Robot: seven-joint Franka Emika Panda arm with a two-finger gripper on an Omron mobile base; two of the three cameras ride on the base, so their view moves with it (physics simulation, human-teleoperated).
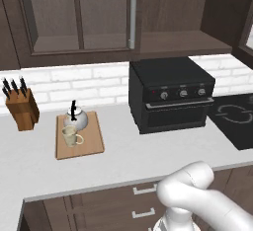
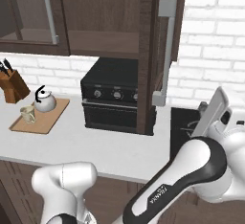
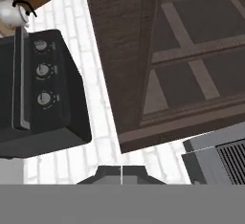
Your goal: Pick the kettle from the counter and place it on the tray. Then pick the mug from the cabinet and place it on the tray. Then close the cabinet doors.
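Hand view shows the gripper (image 3: 121, 175) with its fingers pressed together, holding nothing, pointed at the lower corner of a cabinet door (image 3: 143, 65) that stands swung out, its glass panels facing the camera. Beyond it sits the black toaster oven (image 3: 38, 89). Over on the counter (image 1: 148, 151), the kettle (image 1: 75, 119) and the mug (image 1: 70, 136) both rest on the tray (image 1: 91, 141), beside the knife block (image 1: 22, 107). So both placements look finished; closing the cabinet doors remains, with the left one (image 1: 81, 13) seemingly shut already.
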